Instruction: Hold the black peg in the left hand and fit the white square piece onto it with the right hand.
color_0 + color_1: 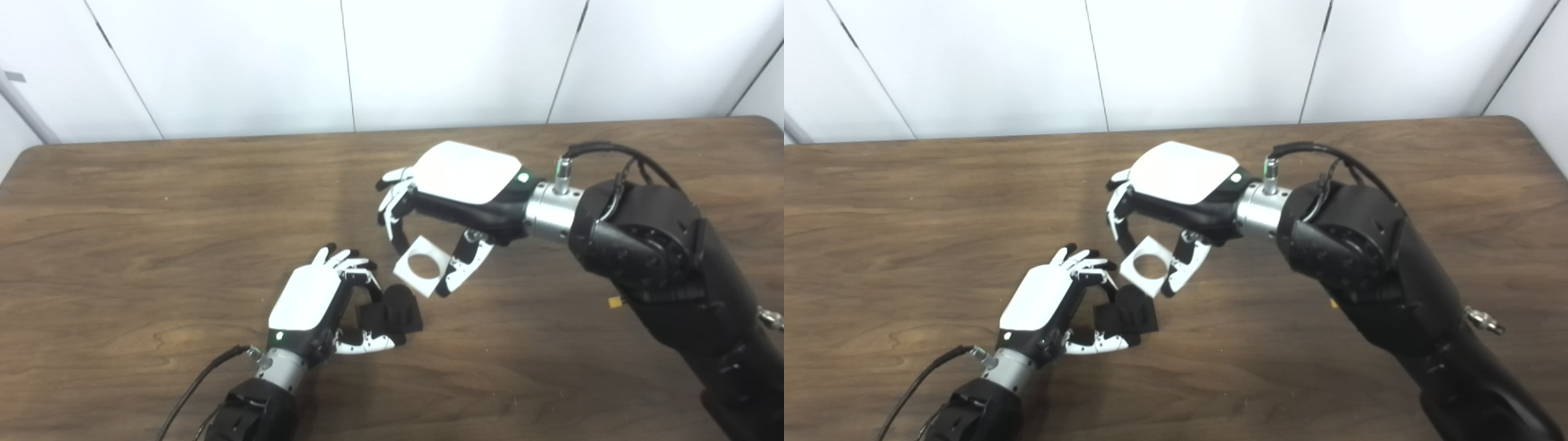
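A brown wooden table [153, 245] is seen from above, with white wall panels [245, 61] behind its far edge. Two robot arms enter from the bottom of the view.

The left hand [315, 300] is placed low and left of centre, its white back turned upward. Its fingers and thumb are closed around the black peg [392, 311], a black square base with a short round post rising from it. The thumb is laid along the near edge of the base, and the fingers are curled over its far left side. Whether the base is resting on the table or is lifted slightly cannot be told.

The right hand [456, 196] is held above and to the right of the left one, on a bulky black forearm [661, 257] with a loop of cable at the wrist. The white square piece [419, 266], a flat plate with a round hole through its middle, is pinched between the fingers on its left side and the thumb on its right. The piece is tilted and held just above and beside the post, with its lower corner close to the top of the post. It is not seated on the post.
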Available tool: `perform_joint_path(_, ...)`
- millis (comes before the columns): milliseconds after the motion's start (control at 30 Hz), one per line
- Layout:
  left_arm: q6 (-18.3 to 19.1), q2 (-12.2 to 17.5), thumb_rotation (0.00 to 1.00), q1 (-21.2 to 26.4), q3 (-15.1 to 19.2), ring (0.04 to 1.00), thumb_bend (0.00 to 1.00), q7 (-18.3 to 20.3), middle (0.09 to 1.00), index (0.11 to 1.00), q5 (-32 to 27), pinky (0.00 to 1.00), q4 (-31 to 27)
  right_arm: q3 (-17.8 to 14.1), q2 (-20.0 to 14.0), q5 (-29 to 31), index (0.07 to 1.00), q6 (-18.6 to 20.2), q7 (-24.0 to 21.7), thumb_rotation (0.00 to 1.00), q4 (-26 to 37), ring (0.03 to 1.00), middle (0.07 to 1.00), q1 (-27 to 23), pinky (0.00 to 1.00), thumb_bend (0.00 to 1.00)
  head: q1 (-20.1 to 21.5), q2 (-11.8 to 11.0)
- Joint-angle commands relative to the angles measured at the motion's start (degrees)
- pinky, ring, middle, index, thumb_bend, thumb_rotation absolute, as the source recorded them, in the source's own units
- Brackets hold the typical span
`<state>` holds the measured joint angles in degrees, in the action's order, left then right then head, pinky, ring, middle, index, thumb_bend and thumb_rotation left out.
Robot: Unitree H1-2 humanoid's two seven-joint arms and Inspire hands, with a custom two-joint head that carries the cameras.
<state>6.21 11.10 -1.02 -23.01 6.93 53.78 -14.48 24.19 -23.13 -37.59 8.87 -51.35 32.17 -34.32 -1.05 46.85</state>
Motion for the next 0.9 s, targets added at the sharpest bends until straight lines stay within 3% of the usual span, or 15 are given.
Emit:
perform_joint_path(0,0.09,-0.04,0.05,-0.66,-1.26,0.904,0.52,1.20,0.798,0.487,0.83,1.00,1.96,-0.15,0.37,-0.42,0.483,-0.32,0.35,0.13,1.38,0.897,0.744,-1.33,0.84,0.52,-0.02,0.07)
perform_joint_path(400,0.52,-0.25,0.05,-0.73,-1.19,0.904,0.52,1.54,0.800,0.487,0.97,1.00,1.45,1.30,2.34,-2.91,0.483,-1.47,1.22,0.13,-1.80,0.915,0.741,0.58,0.86,0.52,0.02,0.48)
perform_joint_path(867,1.05,-0.28,0.05,-0.82,-1.44,0.903,0.52,2.18,0.798,0.487,1.41,1.00,0.96,-0.59,3.28,-3.72,0.483,-3.06,4.59,0.13,-4.20,0.897,0.742,0.72,0.83,0.52,-0.30,0.81)
